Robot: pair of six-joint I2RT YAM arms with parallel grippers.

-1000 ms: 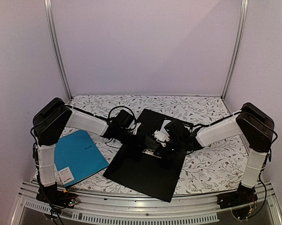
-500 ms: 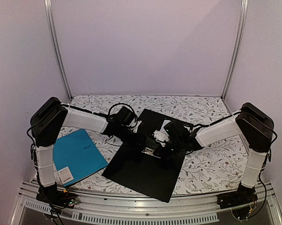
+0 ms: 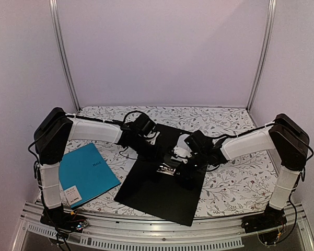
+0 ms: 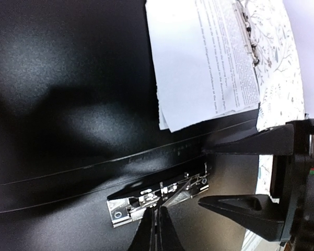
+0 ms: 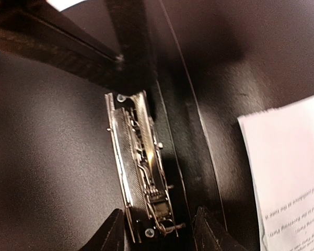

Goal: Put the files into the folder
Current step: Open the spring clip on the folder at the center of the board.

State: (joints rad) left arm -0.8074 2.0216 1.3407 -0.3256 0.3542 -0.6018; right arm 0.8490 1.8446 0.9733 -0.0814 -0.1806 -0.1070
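The black folder (image 3: pixel 157 191) lies open on the flowered desk (image 3: pixel 235 180), and a teal folder (image 3: pixel 89 172) sits just left of its near half. Along the black folder's spine is the silver clip (image 5: pixel 143 172). The left end effector (image 4: pixel 154 227) is fully closed and holds nothing; its tips hover a little above the clip's edge, seemingly not touching it, though the view is tight. The right end effector (image 5: pixel 157 232) stands open with one finger on each side of the clip's end, gripping nothing. The files (image 4: pixel 204 57) lie flat on the folder's far half, just beyond the spine.
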